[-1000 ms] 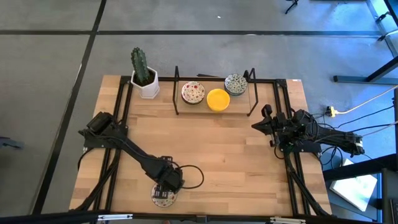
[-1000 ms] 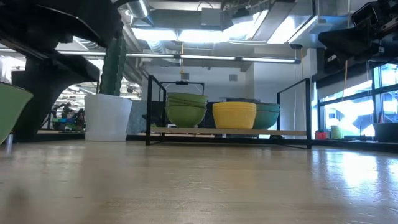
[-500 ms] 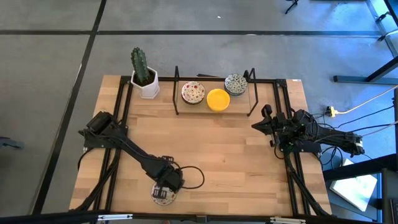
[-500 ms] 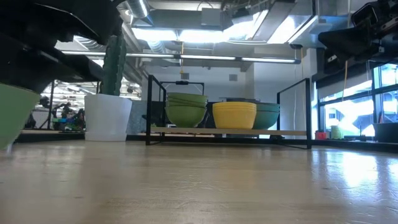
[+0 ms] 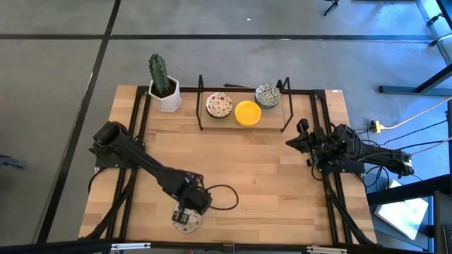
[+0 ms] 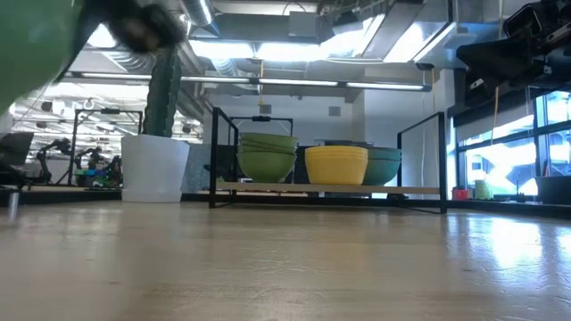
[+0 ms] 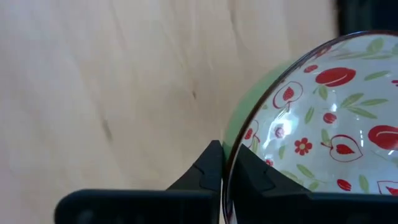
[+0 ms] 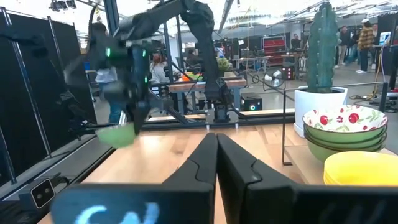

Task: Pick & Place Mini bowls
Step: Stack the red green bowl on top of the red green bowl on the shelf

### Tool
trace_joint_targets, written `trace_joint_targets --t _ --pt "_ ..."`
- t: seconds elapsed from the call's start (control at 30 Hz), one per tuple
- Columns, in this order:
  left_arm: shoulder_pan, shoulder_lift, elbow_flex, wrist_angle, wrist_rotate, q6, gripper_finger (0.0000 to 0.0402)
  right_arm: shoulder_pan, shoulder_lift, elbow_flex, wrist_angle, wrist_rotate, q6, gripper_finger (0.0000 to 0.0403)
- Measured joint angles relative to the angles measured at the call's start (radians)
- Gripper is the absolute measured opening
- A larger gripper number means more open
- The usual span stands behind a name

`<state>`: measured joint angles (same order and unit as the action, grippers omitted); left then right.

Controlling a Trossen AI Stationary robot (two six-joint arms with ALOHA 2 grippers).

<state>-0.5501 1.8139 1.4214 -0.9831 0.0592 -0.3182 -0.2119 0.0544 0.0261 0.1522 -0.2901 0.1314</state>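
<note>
Since a second ago, the left gripper (image 5: 189,209) has clamped its fingers (image 7: 208,169) onto the rim of a red-speckled mini bowl (image 7: 311,124) and carried it up off the table (image 5: 268,176), so in the low view its green underside (image 6: 31,40) now hangs high at about 10 o'clock instead of resting on the wood. From above, the bowl sits just past the claw toward 6 o'clock, at the table's near edge, rim between the two pads. At the far edge the rack (image 5: 244,127) holds the speckled stack (image 5: 219,105), yellow bowl (image 5: 247,113) and green-blue bowl (image 5: 268,94), while the right gripper (image 5: 300,137) waits at the right side, fingers pressed together on nothing.
</note>
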Motion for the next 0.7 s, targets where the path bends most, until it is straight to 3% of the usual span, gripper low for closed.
trace_joint_targets --t 0.47,0.7 --pt "0.130 -0.402 0.038 0.048 -0.103 0.148 0.0008 0.000 0.000 0.000 -0.009 -0.001 -0.004 0.0010" --pt "0.181 -0.688 -0.141 0.152 -0.148 0.090 0.0009 0.000 0.000 0.000 -0.034 -0.014 -0.004 0.0010"
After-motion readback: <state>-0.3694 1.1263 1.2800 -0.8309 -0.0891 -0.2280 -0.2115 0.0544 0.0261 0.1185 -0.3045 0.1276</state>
